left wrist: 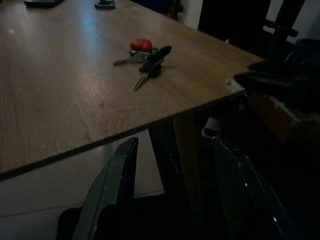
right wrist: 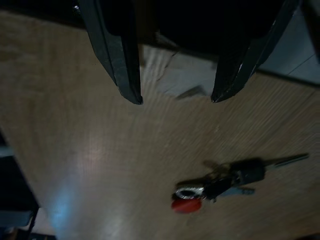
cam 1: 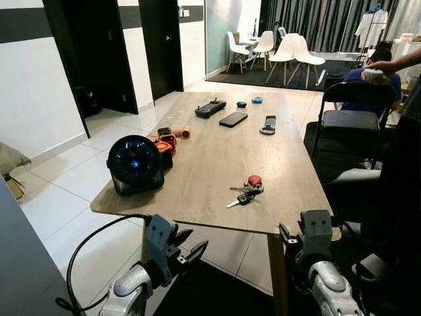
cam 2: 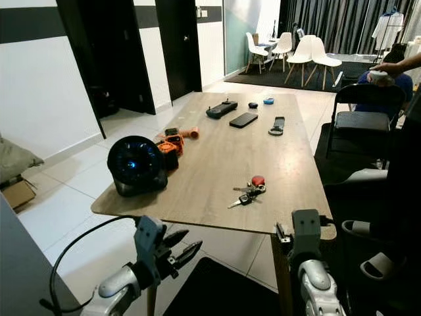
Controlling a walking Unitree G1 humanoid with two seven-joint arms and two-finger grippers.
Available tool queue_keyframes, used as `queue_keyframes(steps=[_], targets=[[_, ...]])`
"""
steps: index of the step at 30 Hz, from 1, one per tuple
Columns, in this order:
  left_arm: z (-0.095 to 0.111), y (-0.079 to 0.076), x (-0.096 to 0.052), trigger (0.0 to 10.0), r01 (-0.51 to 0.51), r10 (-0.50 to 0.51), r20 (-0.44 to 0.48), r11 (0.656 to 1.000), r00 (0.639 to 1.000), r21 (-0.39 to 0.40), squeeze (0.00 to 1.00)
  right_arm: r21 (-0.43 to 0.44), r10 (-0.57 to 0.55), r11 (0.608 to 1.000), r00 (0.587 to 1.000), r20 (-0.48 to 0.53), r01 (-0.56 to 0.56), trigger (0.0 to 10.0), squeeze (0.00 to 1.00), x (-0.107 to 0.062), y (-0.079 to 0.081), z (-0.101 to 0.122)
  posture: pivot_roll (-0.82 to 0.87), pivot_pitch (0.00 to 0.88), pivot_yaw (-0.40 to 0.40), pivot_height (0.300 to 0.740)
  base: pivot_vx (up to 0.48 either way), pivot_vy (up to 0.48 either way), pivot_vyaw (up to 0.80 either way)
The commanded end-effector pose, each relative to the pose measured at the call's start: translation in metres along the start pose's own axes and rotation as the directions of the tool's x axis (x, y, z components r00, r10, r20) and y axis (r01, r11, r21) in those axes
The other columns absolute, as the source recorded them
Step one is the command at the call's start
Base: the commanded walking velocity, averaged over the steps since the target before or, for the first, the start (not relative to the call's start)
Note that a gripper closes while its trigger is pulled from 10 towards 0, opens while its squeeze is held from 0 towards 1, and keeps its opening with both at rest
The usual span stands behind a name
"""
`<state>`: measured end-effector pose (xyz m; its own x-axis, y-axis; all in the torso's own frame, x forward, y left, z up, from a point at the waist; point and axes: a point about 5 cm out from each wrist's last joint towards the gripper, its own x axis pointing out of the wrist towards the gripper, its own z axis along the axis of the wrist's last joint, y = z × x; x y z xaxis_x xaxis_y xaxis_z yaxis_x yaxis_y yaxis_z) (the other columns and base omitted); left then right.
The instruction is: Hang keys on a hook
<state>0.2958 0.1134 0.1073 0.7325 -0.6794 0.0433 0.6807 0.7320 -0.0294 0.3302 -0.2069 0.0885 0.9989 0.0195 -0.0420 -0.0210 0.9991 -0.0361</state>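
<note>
Right gripper (right wrist: 176, 97) is hovering at the near right corner of the wooden table (cam 1: 210, 158), fingers spread wide and gripping nothing, while left gripper (cam 1: 187, 253) is hanging below the near table edge, also parted and empty. Key bunch with red fob (cam 1: 246, 191) is lying flat on the tabletop near the right gripper, untouched. Farther out, a round black fan (cam 1: 135, 164), orange tool (cam 1: 167, 141), phone (cam 1: 233, 119) and black folding chair (cam 1: 355, 108) are sitting around.

Wooden table (cam 1: 217, 158), tiled floor (cam 1: 66, 178), white chairs (cam 1: 289, 52)
</note>
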Motion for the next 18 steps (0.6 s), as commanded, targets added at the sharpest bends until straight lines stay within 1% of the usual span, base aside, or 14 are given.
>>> queue_keyframes(steps=[1,7,11,18], targets=[[0.0024,-0.0013,0.0013,10.0,0.000,0.000,0.003,1.000,1.000,-0.020,0.00,0.003,0.013,1.000,1.000,-0.017,-0.013,10.0,0.00,-0.0016,0.0034,-0.0027,0.03,0.053,0.026,0.740,0.300,0.000,0.00],[0.0027,-0.0025,0.0000,10.0,0.003,-0.003,-0.008,0.999,1.000,-0.037,0.00,0.013,0.019,1.000,0.999,-0.027,-0.019,10.0,0.00,-0.0021,0.0086,-0.0046,0.03,0.054,0.026,0.740,0.307,0.000,0.00],[0.0032,-0.0024,-0.0002,10.0,0.002,-0.002,-0.008,0.999,1.000,-0.048,0.00,0.014,0.021,1.000,0.999,-0.026,-0.021,10.0,0.00,-0.0019,0.0093,-0.0040,0.03,0.054,0.026,0.740,0.307,0.000,0.00],[0.0037,-0.0023,-0.0005,10.0,0.001,-0.002,-0.008,0.999,1.000,-0.045,0.00,0.014,0.021,1.000,1.000,-0.021,-0.021,10.0,0.00,-0.0014,0.0094,-0.0022,0.03,0.054,0.026,0.740,0.307,0.000,0.00]])
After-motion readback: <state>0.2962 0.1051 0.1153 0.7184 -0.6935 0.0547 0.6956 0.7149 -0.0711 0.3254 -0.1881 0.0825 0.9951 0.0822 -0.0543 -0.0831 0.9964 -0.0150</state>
